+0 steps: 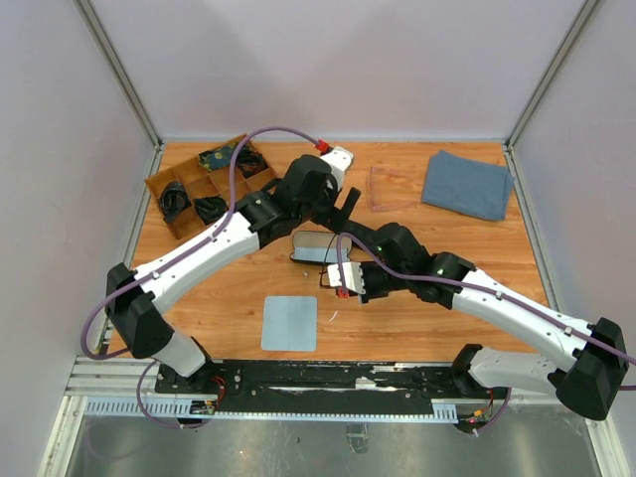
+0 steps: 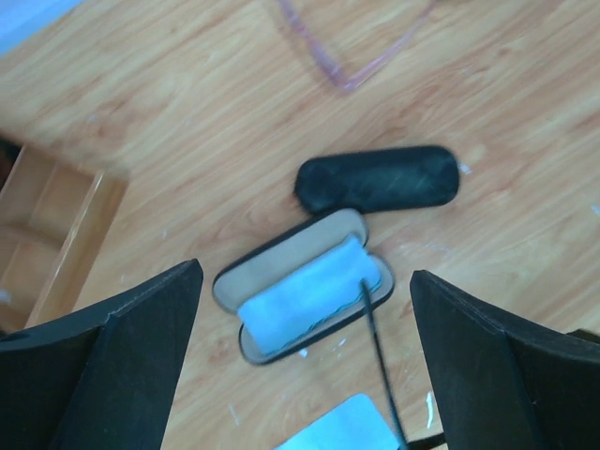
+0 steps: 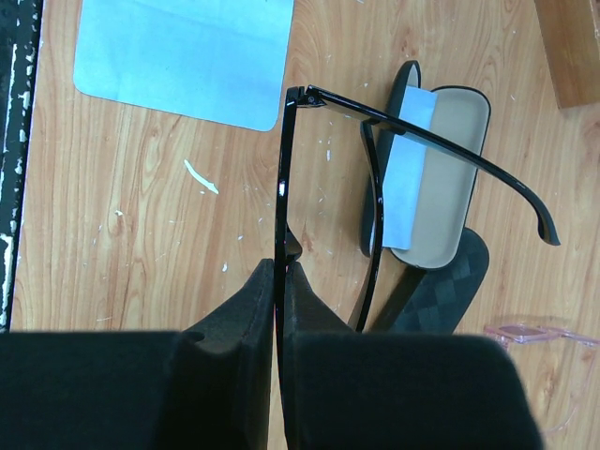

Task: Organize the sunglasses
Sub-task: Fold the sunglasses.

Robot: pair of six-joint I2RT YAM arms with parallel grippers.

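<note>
My right gripper (image 3: 281,267) is shut on the front rim of the black sunglasses (image 3: 282,169) and holds them above the table, temples unfolded. One temple (image 3: 441,155) reaches over an open black case (image 3: 452,178) that has a light blue cloth inside. In the top view the right gripper (image 1: 348,276) holds the sunglasses (image 1: 331,275) just in front of that case (image 1: 316,246). My left gripper (image 2: 307,272) is open and empty above the case (image 2: 281,267). The pale pinkish glasses (image 1: 393,189) lie on the table at the back; they also show in the left wrist view (image 2: 347,70).
A closed black case (image 2: 380,180) lies beside the open one. A light blue cloth (image 1: 290,323) lies near the front. A folded blue-grey cloth (image 1: 467,184) is at the back right. A wooden compartment box (image 1: 204,184) with dark items stands at the back left.
</note>
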